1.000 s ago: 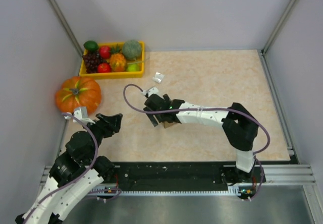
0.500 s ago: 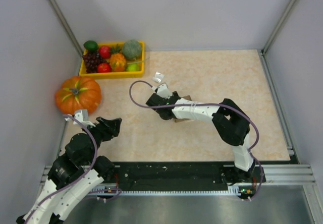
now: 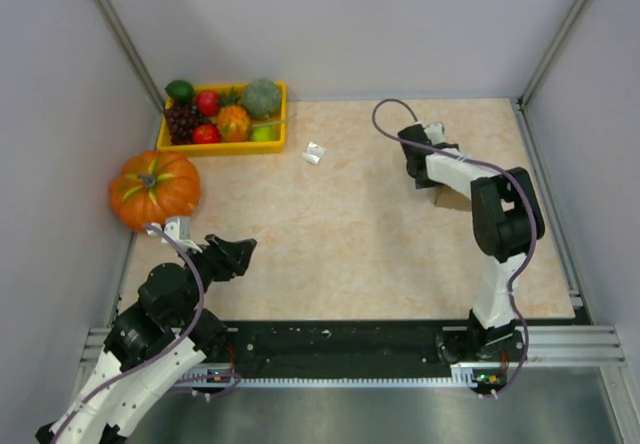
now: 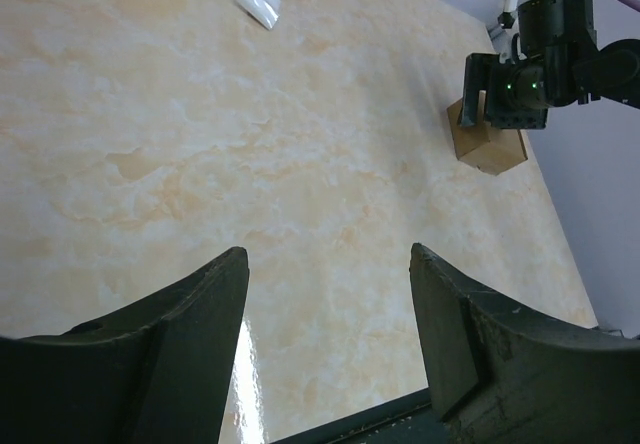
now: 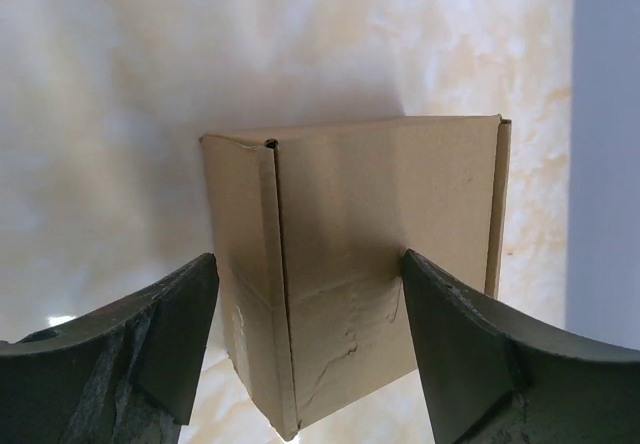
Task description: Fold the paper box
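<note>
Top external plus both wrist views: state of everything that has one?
paper box: folded up, closed, held in the right pincer
right pincer: holding the paper box
left pincer: open, empty
yellow tray: filled with fruit
pumpkin: upright, stem up
white scrap: lying loose on the table

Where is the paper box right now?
Top view: the paper box is on the right side, held between the fingers of the right gripper.
</note>
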You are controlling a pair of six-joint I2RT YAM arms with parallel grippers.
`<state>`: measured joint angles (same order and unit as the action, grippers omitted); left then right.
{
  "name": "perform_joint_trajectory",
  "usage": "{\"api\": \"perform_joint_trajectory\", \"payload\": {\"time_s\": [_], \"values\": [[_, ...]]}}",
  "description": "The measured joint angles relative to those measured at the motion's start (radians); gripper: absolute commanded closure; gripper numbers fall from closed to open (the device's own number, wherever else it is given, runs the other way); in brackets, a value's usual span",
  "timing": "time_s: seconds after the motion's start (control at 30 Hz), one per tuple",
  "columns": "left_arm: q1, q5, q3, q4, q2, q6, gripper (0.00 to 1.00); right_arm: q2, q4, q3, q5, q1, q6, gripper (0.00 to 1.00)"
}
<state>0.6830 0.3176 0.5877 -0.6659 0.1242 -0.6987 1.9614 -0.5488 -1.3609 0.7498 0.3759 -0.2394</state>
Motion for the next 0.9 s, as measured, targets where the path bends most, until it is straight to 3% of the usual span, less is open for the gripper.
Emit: {"api": "perform_joint_trajectory", "payload": {"time_s": [0.27, 0.4, 0.5, 0.63, 0.73, 0.9], "values": [[0.0, -0.063, -0.014, 0.066, 0.021, 0.022, 0.29, -0.055, 0.117, 0.086, -0.071, -0.16, 0.175, 0.2], [0.0, -0.082, -0.014, 0.084, 0.059, 0.027, 0.28, -0.076, 0.107, 0.094, -0.042, -0.142, 0.203, 0.13], [0.0, -0.085, -0.014, 0.083, 0.075, 0.032, 0.28, -0.161, 0.044, 0.098, 0.01, -0.055, 0.192, 0.07], [0.0, -0.069, -0.008, 0.077, 0.088, 0.034, 0.27, -0.401, -0.029, 0.11, -0.023, 0.149, 0.117, 0.07], [0.0, -0.055, 0.02, 0.055, 0.104, 0.025, 0.27, -0.698, -0.01, 0.23, -0.183, 0.304, 0.044, 0.06], [0.0, -0.028, 0.048, 0.038, 0.105, -0.011, 0.27, -1.243, -0.04, 0.483, -0.386, 0.343, -0.065, 0.01]]}}
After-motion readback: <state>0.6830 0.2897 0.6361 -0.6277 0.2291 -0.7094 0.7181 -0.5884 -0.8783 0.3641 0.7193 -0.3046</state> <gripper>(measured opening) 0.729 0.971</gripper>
